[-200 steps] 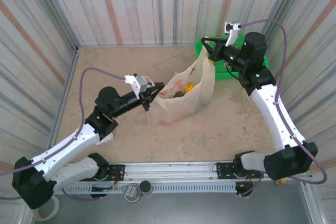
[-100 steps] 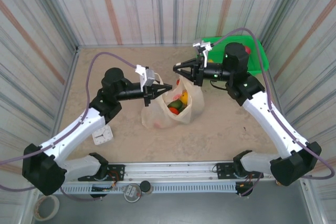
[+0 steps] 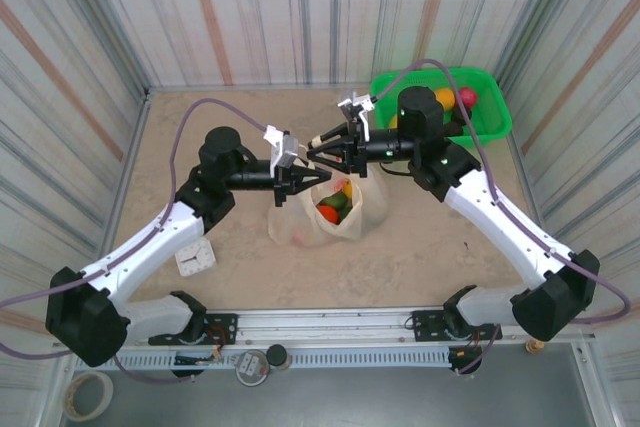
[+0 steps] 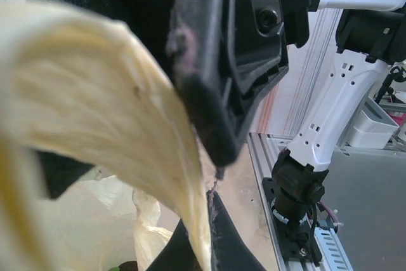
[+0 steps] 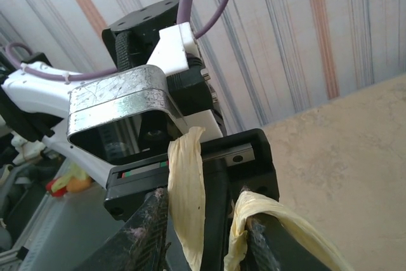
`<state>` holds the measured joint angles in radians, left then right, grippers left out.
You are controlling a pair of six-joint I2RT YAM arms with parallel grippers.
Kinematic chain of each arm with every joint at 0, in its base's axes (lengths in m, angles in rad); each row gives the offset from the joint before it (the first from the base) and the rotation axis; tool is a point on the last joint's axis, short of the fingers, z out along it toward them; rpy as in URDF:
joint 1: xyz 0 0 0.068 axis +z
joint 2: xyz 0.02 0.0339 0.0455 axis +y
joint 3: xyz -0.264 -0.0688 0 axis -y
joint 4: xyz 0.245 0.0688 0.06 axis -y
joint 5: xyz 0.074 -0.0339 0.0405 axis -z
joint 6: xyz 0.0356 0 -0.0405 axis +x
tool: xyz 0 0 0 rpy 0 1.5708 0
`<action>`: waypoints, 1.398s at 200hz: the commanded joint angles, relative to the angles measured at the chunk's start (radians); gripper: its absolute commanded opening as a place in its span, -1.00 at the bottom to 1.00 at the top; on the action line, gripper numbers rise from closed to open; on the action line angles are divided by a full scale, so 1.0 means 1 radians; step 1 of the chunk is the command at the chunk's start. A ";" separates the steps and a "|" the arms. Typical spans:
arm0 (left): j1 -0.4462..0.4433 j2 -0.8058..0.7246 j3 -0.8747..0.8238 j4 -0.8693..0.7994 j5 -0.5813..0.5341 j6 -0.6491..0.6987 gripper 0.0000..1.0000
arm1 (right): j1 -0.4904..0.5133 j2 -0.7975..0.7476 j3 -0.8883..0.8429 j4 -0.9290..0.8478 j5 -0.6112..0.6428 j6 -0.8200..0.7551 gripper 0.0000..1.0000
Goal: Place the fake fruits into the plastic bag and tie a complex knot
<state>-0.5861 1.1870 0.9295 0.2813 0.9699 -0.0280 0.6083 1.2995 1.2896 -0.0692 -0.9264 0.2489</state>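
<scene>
**item:** thin translucent cream-yellow plastic bag, standing mouth-up on the beige table, near the middle between the two arms.
**contents:** small glossy fake fruits in orange, green and yellow, seen through the open mouth.
**left gripper**: above the bag's left rim, jaws pressed together on one cream handle strip of the bag.
**right gripper**: tips just beside the left gripper's, jaws parted. a second cream handle strip stands loose in the gap, not pinched. a third length of strip drapes over one finger.
**rigid bright green plastic basket**: far right corner, well apart from the bag. it holds a yellow fruit and a pink-red fruit.
</scene>
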 commanded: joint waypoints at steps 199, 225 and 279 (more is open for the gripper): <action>-0.128 -0.105 -0.136 0.101 -0.587 0.078 -0.19 | 0.005 -0.216 -0.337 0.530 0.525 0.360 -1.00; -0.129 -0.098 -0.152 0.140 -0.664 0.052 -0.08 | 0.014 -0.229 -0.363 0.579 0.539 0.380 -1.00; -0.172 -0.039 -0.141 0.198 -0.776 0.025 0.12 | 0.039 -0.240 -0.400 0.642 0.584 0.401 -1.00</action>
<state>-0.7326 1.1366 0.7906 0.4122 0.2676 0.0051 0.6334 1.0893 0.9047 0.4984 -0.3824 0.6220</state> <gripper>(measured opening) 0.548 0.048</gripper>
